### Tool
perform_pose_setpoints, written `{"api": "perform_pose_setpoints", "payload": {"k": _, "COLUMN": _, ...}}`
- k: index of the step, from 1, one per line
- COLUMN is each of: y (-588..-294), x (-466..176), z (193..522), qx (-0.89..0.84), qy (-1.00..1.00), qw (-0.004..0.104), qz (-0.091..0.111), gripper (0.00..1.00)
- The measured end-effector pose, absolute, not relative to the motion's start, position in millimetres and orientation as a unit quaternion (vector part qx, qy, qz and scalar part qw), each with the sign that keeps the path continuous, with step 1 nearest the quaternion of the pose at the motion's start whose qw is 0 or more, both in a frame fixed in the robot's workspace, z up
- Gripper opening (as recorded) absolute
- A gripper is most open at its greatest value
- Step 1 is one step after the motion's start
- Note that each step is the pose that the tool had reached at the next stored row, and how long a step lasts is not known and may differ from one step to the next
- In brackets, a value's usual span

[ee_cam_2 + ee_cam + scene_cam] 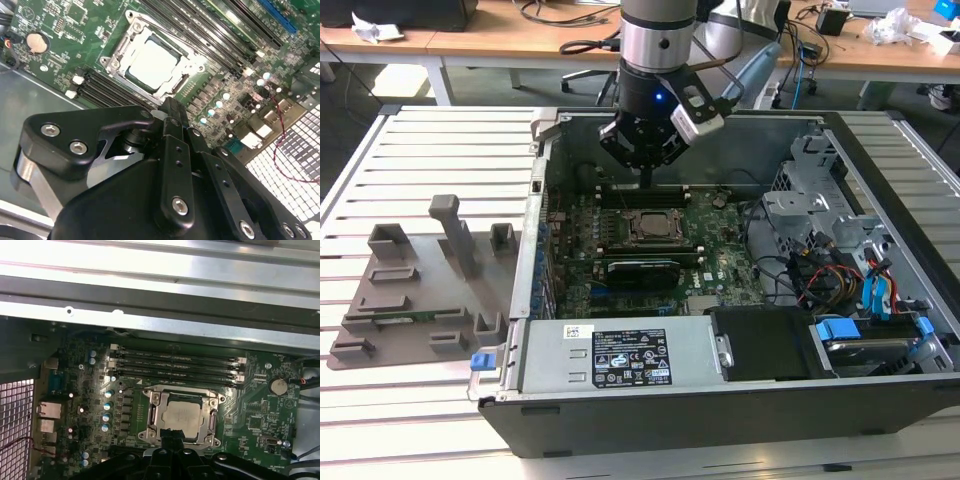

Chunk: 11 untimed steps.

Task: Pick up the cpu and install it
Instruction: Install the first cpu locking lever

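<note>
The cpu (650, 226) lies flat inside the metal-framed socket (152, 412) on the green motherboard (720, 255) of the open computer case. Its silver-grey top is visible in both wrist views (152, 64) (181, 415). My gripper (647, 180) hangs just above the board, over the socket's far edge in the exterior view. The fingers (170, 107) are pressed together with nothing between them. In the first wrist view the gripper (170, 436) overlaps the socket's edge, and I cannot tell whether it touches it.
Black memory slots (175, 362) run beside the socket. A black card (640, 270), a power supply (620, 355), a drive cage (820, 200) and loose cables (820, 275) crowd the case. A grey parts fixture (410, 290) sits on the slatted table at the exterior view's left.
</note>
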State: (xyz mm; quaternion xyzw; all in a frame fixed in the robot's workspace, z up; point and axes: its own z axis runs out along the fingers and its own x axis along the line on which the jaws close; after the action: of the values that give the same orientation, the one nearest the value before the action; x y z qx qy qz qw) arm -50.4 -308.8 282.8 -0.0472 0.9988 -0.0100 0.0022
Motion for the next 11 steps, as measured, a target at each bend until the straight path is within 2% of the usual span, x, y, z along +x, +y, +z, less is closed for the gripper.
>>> {"api": "perform_pose_setpoints", "payload": {"k": 5, "y": -305, "x": -68, "z": 282, "qx": -0.047, "qy": 0.999, "qw": 0.002, "qz": -0.010, "gripper": 0.11}}
{"api": "perform_pose_setpoints", "payload": {"k": 11, "y": -286, "x": -96, "z": 278, "qx": -0.047, "qy": 0.999, "qw": 0.002, "qz": -0.010, "gripper": 0.11}}
